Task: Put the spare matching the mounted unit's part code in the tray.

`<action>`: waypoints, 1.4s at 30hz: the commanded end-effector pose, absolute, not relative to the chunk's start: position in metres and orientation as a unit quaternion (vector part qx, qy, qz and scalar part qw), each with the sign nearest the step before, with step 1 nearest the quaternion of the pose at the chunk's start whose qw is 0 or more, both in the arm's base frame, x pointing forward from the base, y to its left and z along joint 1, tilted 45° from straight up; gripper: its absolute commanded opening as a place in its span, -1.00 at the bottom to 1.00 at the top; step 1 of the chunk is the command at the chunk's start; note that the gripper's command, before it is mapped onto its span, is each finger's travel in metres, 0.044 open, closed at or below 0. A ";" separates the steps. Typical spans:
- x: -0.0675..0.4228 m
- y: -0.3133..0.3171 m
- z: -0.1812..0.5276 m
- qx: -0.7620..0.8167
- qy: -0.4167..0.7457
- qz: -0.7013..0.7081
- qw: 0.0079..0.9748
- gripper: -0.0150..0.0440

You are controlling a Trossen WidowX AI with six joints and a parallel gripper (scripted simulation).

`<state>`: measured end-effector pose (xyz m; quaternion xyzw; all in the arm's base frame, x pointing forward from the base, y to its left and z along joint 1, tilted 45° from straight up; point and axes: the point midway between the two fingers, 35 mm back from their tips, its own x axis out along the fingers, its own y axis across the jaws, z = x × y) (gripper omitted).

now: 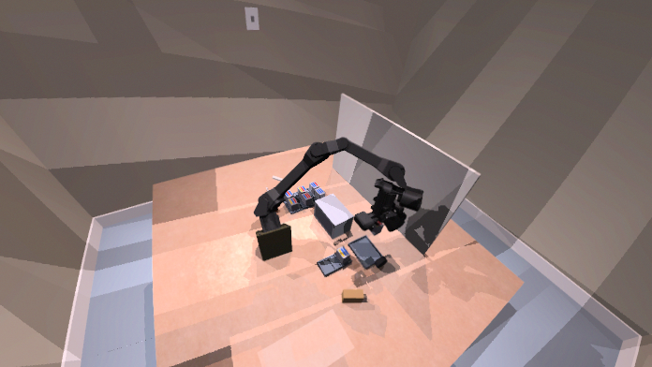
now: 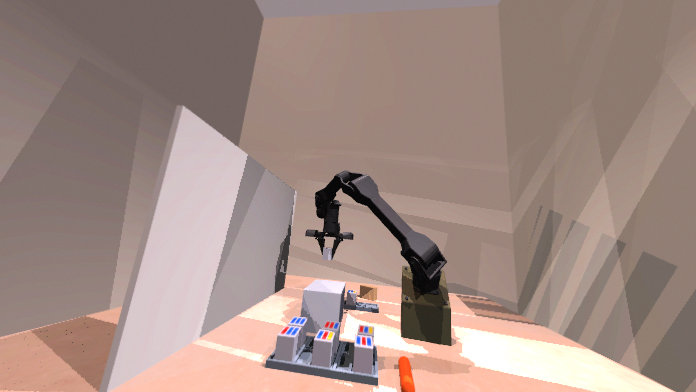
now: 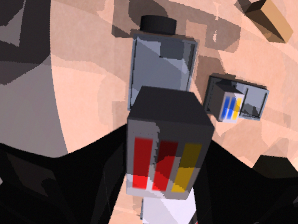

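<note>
My gripper is shut on a grey block with two red stripes and one yellow stripe, held high above the table. The tray is shallow and blue-grey; in the wrist view the held block covers its near end. A two-part holder beside it carries a block with two blue stripes and one yellow. A rack holds several striped spare blocks. No printed back of a mounted unit can be made out.
A large pale box stands between the rack and the tray. A tall grey panel stands along one side. A black round thing touches the tray's end. A tan block and an orange rod lie apart.
</note>
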<state>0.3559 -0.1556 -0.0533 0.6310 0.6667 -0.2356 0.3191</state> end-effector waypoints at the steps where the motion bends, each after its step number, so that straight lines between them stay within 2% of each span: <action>1: 0.357 -0.158 -0.054 0.636 0.662 -0.238 0.317 -0.49; 42: 0.364 -0.129 -0.088 0.636 0.661 -0.238 0.318 -0.49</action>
